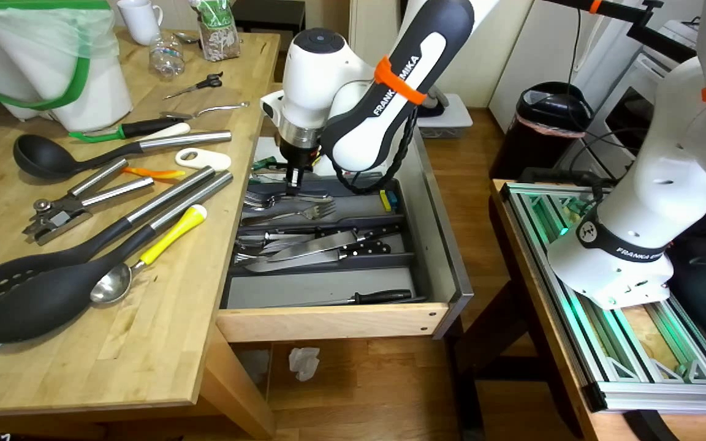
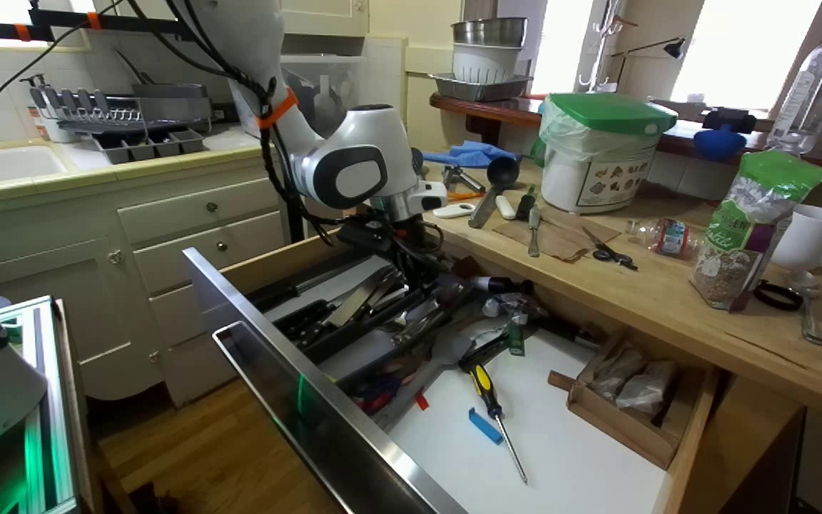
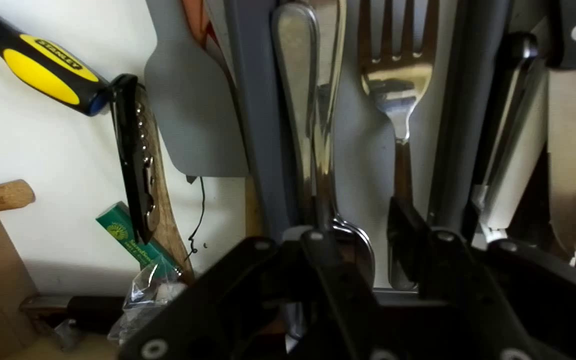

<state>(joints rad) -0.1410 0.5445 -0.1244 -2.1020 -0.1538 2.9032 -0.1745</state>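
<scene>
A shiny silver fork point(image 3: 399, 85) with four tines lies lengthwise in a gray tray compartment point(image 3: 365, 160), part of its handle hidden in the wrist view. Beside it — near but apart — lie overlapping silver spoons point(image 3: 324, 120), pointing the opposite way: their handles run alongside the fork's tines, their nested bowls beside the fork's handle. The spoons sit roughly parallel to the fork — close along a gray divider point(image 3: 260, 115).
</scene>
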